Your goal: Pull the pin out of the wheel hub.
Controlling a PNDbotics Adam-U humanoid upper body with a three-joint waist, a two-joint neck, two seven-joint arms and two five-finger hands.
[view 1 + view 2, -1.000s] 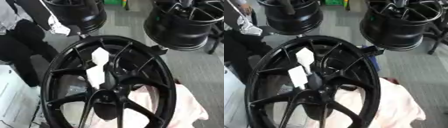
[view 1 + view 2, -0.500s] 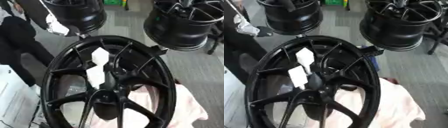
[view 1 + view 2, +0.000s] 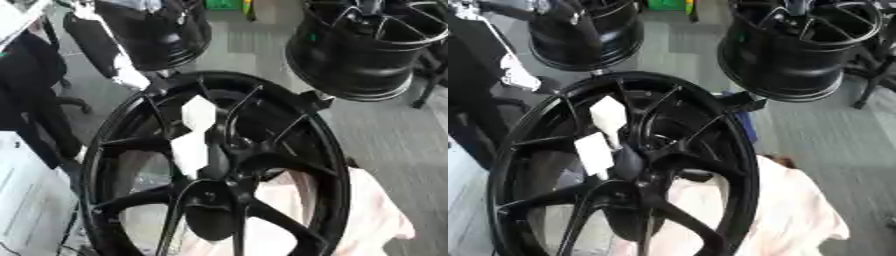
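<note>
A large black multi-spoke wheel hub (image 3: 328, 150) stands tilted in the middle, its round centre (image 3: 210, 200) low in the view. Two white blocks (image 3: 608, 112) (image 3: 592, 152) show between the upper spokes. Just below them a dark rounded shape (image 3: 627, 160) lies against the spokes; I cannot make out what it is. I cannot single out a pin. My left hand shows at the upper left in both views.
A pinkish-white cloth (image 3: 798, 215) lies under the hub's right side. Two more black wheels stand behind, one at back left (image 3: 588, 30) and one at back right (image 3: 367, 45). A dark chair (image 3: 35, 75) is at the left, a white surface (image 3: 26, 200) at lower left.
The hub and white blocks stay put. My left hand at the upper left has come down a little, and the view has shifted slightly.
</note>
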